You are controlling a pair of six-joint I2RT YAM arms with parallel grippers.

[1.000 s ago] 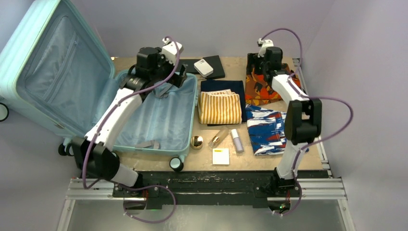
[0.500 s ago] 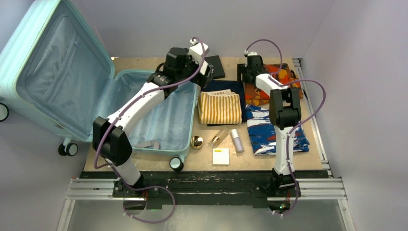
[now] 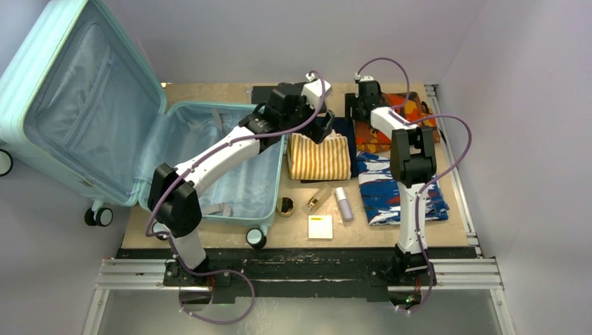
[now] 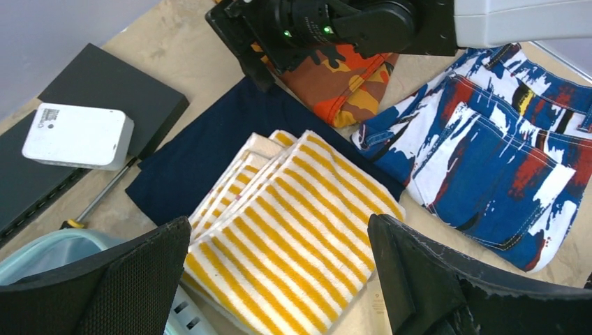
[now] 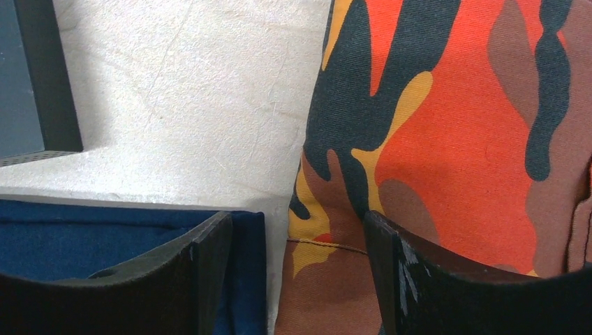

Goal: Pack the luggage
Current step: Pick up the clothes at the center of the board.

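Note:
The pale mint luggage (image 3: 77, 105) lies open at the left, its lid propped up and its light-blue lined base (image 3: 237, 174) holding no items. My left gripper (image 3: 317, 129) is open above the folded yellow-and-white striped towel (image 3: 319, 156), which also shows in the left wrist view (image 4: 293, 230) between the open jaws. My right gripper (image 3: 357, 110) is open, low over the left edge of the orange camouflage garment (image 5: 447, 139) and the navy cloth (image 5: 105, 234). The left gripper (image 4: 279, 279) and right gripper (image 5: 297, 279) hold nothing.
A blue, white and red patterned garment (image 3: 394, 188) lies at the right. A gold round item (image 3: 285, 206), a clear bottle (image 3: 317, 199), a white tube (image 3: 343, 204) and a yellow notepad (image 3: 320, 227) lie near the front. A white box (image 4: 77, 136) sits on a black slab (image 4: 112, 98) at the back.
My left arm swung right from over the open suitcase to above the striped towel. My right gripper moved down to the camouflage garment's left edge.

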